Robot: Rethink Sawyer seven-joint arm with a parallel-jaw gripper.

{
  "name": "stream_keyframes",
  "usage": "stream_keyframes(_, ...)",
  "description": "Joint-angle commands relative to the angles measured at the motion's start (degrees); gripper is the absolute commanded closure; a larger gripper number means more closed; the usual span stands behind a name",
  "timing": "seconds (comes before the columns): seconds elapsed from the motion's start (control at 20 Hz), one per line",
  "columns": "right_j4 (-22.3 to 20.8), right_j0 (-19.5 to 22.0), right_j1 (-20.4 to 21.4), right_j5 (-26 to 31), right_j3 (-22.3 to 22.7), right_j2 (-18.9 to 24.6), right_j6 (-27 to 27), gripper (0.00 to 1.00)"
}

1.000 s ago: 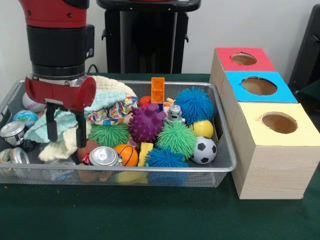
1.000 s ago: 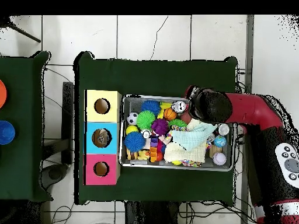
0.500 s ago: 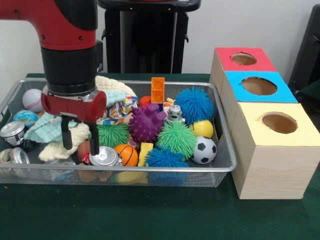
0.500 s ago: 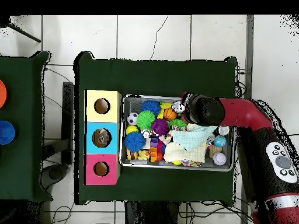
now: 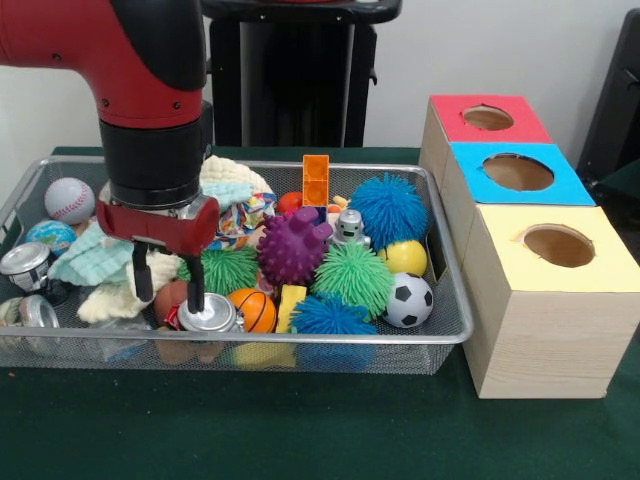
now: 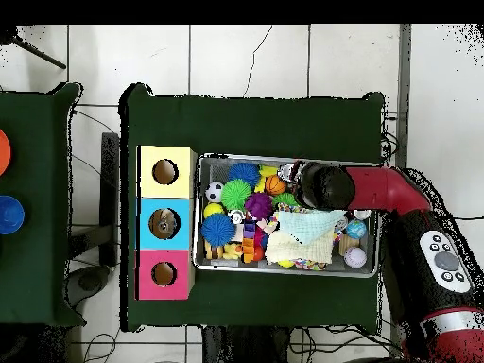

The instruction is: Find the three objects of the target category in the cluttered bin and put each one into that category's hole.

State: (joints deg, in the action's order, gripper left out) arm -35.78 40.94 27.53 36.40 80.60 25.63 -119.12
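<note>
The silver wire mesh bin (image 5: 440, 336) holds a clutter of toys and also shows in the overhead view (image 6: 284, 273). My gripper (image 5: 168, 288) is open and low in the bin's front left part. Its fingers (image 5: 143, 282) straddle a brownish rounded toy (image 5: 170, 300), right beside a silver can (image 5: 208, 314). Three boxes stand to the right, with holes in a red top (image 5: 488, 117), a blue top (image 5: 517, 172) and a yellow top (image 5: 558, 245). In the overhead view my arm (image 6: 326, 185) covers the gripper.
In the bin lie a purple spiky ball (image 5: 293, 247), green spiky balls (image 5: 355, 275), blue spiky balls (image 5: 388, 208), a soccer ball (image 5: 408, 300), a small basketball (image 5: 253, 308), a baseball (image 5: 68, 199), cloths (image 5: 100, 262), more cans (image 5: 25, 265) and an orange brick (image 5: 316, 180).
My gripper has moved right and down, from over the cloths to beside the silver can. The baseball behind it has come into view.
</note>
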Motion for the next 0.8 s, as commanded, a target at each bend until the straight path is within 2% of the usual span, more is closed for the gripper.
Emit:
stream_keyframes(0.05,-4.72,-1.65,-2.16,2.04,-1.0,-4.52,4.76,0.0)
stream_keyframes(0.5,-5.9,-1.72,-3.56,1.15,-3.07,-6.84,4.15,0.0)
stream_keyframes(0.8,-6.64,-0.92,-5.96,-0.54,-4.83,-6.71,5.09,0.0)
